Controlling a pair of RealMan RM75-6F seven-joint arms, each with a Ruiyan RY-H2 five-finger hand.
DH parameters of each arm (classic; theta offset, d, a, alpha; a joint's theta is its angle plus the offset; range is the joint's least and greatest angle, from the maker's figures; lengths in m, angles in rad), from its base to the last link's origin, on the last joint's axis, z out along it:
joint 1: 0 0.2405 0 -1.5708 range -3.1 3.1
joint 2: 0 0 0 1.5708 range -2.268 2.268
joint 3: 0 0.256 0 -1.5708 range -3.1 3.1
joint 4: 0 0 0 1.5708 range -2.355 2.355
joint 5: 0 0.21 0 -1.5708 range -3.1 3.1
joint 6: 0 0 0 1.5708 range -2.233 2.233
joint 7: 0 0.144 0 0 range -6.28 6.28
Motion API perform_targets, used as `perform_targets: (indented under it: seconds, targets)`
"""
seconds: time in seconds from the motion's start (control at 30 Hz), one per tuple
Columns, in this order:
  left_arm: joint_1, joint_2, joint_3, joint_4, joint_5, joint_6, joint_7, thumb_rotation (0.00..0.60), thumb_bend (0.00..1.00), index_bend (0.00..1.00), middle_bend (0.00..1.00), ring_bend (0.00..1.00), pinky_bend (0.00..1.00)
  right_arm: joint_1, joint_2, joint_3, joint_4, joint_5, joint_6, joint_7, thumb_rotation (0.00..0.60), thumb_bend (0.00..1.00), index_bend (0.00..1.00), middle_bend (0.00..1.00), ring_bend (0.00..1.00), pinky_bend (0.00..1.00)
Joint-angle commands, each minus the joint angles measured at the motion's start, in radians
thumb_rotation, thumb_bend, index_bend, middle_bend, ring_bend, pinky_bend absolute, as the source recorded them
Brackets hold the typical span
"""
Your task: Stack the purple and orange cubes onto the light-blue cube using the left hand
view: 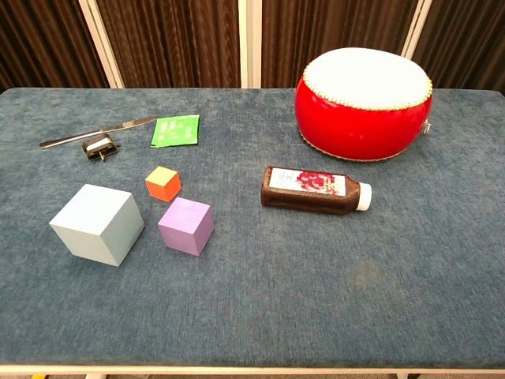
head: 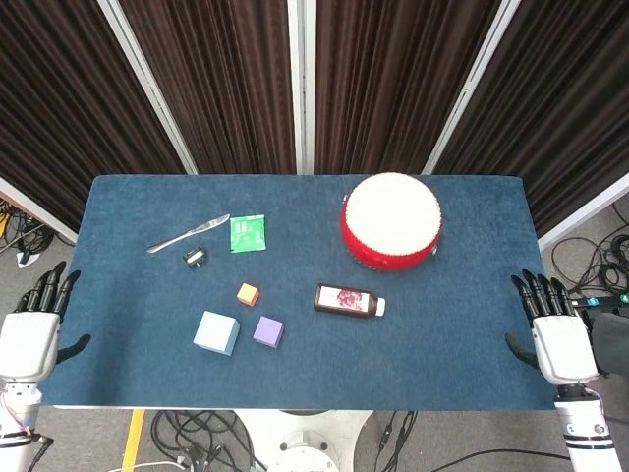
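Nearest me on the desk sits the light-blue cube, bare on top, nothing stacked yet. Just to its right is the purple cube, and just behind the gap between them sits the little orange cube; all three stand apart. Further right lies a dark bottle on its side, with a red drum behind it. My left hand hangs off the desk's left edge, fingers spread, holding nothing; my right hand waits the same way on the far side. So I'm at the very start: I reckon the left hand reaches in over the light-blue cube and takes purple first.
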Motion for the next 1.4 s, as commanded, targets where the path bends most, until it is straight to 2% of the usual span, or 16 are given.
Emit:
perform_targets:
  seconds: [0.03, 0.37, 0.6, 0.77, 1.03, 1.2, 1.4]
  targets:
    - [-0.009, 0.008, 0.004, -0.012, -0.021, -0.029, 0.003, 0.600, 0.11, 0.14, 0.13, 0.11, 0.28, 0.002, 0.000, -0.003, 0.002, 0.000, -0.005, -0.004, 0.600, 0.18, 0.00, 0.04, 0.00, 0.01]
    - [-0.025, -0.015, 0.021, -0.009, -0.011, -0.060, 0.026, 0.600, 0.11, 0.14, 0.14, 0.11, 0.28, 0.009, 0.015, 0.005, -0.014, 0.004, -0.008, 0.007, 0.600, 0.18, 0.00, 0.04, 0.00, 0.01]
    - [-0.061, 0.014, 0.100, -0.092, 0.005, -0.201, 0.131, 0.600, 0.11, 0.14, 0.14, 0.12, 0.31, 0.024, 0.024, 0.003, -0.024, 0.013, -0.038, -0.027, 0.600, 0.18, 0.00, 0.04, 0.00, 0.01]
    - [-0.105, 0.001, 0.125, -0.151, 0.046, -0.272, 0.214, 0.600, 0.11, 0.14, 0.14, 0.12, 0.31, 0.028, 0.026, 0.007, -0.029, 0.028, -0.048, -0.032, 0.600, 0.18, 0.00, 0.04, 0.00, 0.01]
    - [-0.206, -0.059, 0.084, -0.212, 0.021, -0.396, 0.345, 0.600, 0.11, 0.14, 0.14, 0.12, 0.30, 0.029, 0.027, 0.006, -0.034, 0.030, -0.044, -0.040, 0.600, 0.18, 0.00, 0.04, 0.00, 0.01]
    - [-0.274, -0.109, 0.049, -0.235, -0.095, -0.501, 0.448, 0.600, 0.11, 0.14, 0.16, 0.11, 0.30, 0.028, 0.031, 0.008, -0.024, 0.035, -0.043, -0.027, 0.600, 0.18, 0.00, 0.04, 0.00, 0.01]
    - [-0.321, -0.141, 0.036, -0.276, -0.235, -0.548, 0.530, 0.600, 0.11, 0.14, 0.16, 0.12, 0.30, 0.037, 0.032, 0.011, -0.009, 0.053, -0.065, -0.014, 0.600, 0.18, 0.00, 0.04, 0.00, 0.01]
